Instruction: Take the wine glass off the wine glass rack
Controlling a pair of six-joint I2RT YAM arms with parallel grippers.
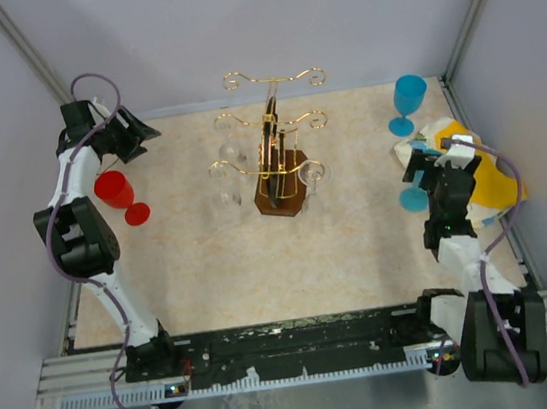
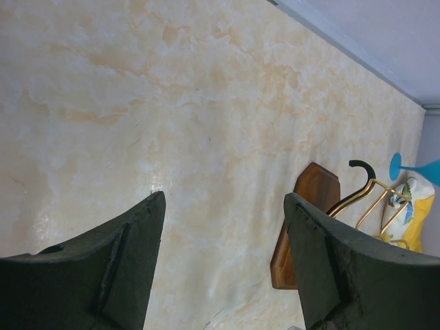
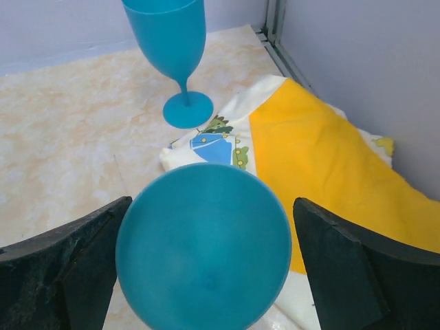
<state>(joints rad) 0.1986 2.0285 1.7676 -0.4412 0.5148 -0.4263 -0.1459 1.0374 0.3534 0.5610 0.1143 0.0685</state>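
The wine glass rack stands mid-table, gold wire on a brown wooden base. Clear wine glasses hang from it, two on its left and one on its right. My left gripper is open at the far left, well away from the rack; in its wrist view the left gripper has only bare table between its fingers. My right gripper is open at the right edge. A blue wine glass, seen end-on, sits between the spread fingers of my right gripper, with a clear gap on the right side.
A red wine glass stands by the left arm. Another blue wine glass stands upright at the back right. A yellow and white cloth lies bunched against the right wall.
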